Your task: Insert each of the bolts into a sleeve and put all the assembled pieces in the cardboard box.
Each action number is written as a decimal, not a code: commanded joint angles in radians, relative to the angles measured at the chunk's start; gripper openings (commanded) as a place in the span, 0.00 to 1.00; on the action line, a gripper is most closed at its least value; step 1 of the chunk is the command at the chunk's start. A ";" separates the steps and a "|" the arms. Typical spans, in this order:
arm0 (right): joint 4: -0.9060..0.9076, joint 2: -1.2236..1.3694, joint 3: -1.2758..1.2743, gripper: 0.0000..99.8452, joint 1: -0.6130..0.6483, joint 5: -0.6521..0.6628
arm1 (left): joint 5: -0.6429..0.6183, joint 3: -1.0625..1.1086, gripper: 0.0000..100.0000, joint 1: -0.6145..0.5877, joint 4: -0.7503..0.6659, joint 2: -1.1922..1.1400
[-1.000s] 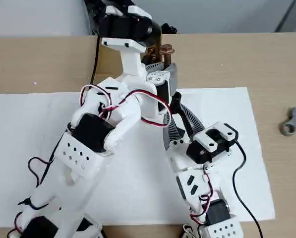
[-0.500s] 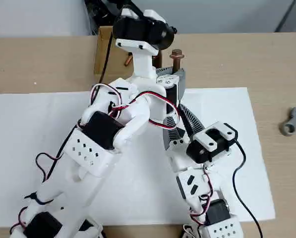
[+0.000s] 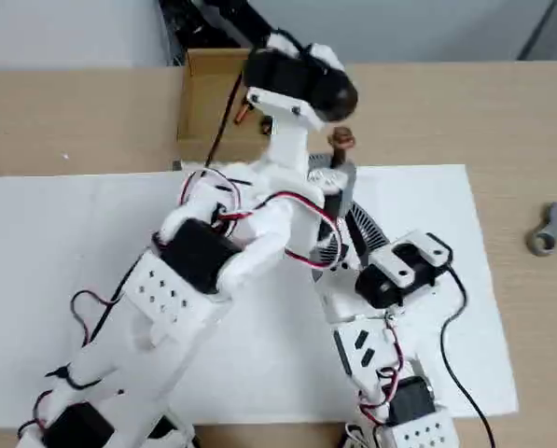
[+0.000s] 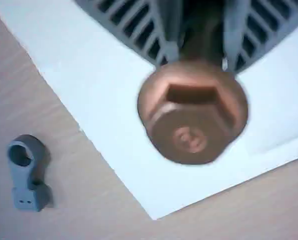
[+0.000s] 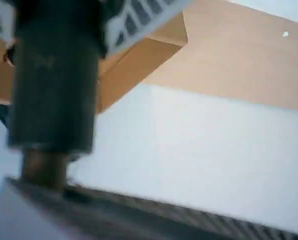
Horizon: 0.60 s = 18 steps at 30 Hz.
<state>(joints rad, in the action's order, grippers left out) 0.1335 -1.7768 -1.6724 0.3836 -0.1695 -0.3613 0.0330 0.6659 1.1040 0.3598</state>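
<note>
A copper bolt (image 3: pixel 341 140) stands head up near the white sheet's far edge, with my left gripper (image 3: pixel 340 182) shut on its shaft. The left wrist view looks down on the hex head (image 4: pixel 192 112), with the left gripper's grey ribbed fingers (image 4: pixel 134 20) spreading behind it. In the right wrist view a dark cylinder (image 5: pixel 54 75) sits around the copper shaft (image 5: pixel 44 167). My left arm's wrist (image 3: pixel 297 79) hangs just left of the bolt, its gripper end partly in view. The cardboard box (image 3: pixel 208 93) lies at the back left with a copper piece (image 3: pixel 245 112) inside.
A loose grey part with a ring end lies on the bare wood at the far right, also in the left wrist view (image 4: pixel 26 172). A white sheet (image 3: pixel 54 243) covers the table's middle. Both arms crowd the centre; the sheet's far left corner is free.
My left arm has swung right from above the cardboard box, uncovering the box. The left gripper has carried the bolt a little right and nearer.
</note>
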 commanded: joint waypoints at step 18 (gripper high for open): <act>-0.016 -0.005 -0.006 0.00 0.010 -0.008 | -0.040 -0.059 0.17 0.051 0.140 0.068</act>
<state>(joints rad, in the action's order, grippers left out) 0.1335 -1.7737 -1.6724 0.3851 -0.1695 -0.3890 0.0284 0.6966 1.2114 0.3936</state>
